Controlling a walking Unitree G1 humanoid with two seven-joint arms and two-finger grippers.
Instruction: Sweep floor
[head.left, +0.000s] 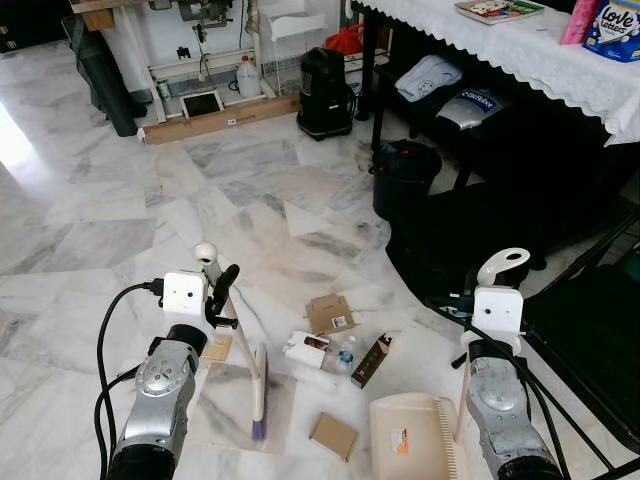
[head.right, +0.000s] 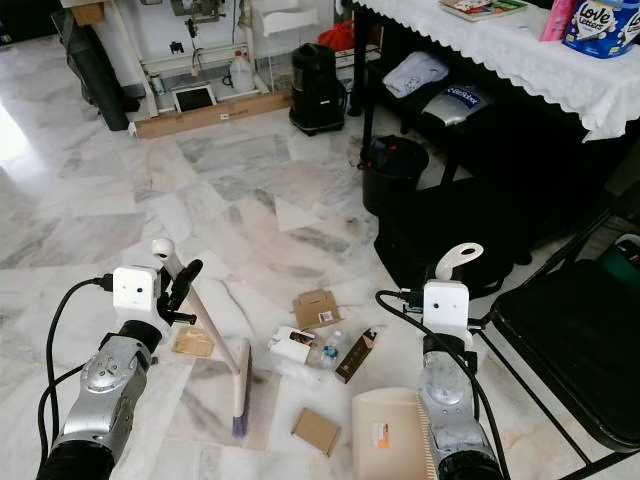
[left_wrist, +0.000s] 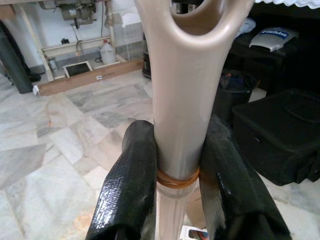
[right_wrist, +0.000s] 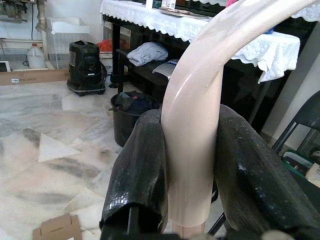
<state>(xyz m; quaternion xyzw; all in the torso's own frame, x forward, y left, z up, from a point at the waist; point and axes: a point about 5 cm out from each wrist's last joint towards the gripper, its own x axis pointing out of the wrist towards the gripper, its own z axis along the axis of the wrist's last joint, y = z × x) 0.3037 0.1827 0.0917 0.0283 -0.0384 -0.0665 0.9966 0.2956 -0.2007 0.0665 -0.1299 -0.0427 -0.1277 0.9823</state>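
Left tool clamps the broom; right tool clamps the dustpan handle.

Pale veined marble floor, daylight glare at left edge; dark table under white lace cloth at right, black bin beside it, black canister appliance and sewing-machine stand behind.

One broom, one dustpan, three cardboard pieces, one bin
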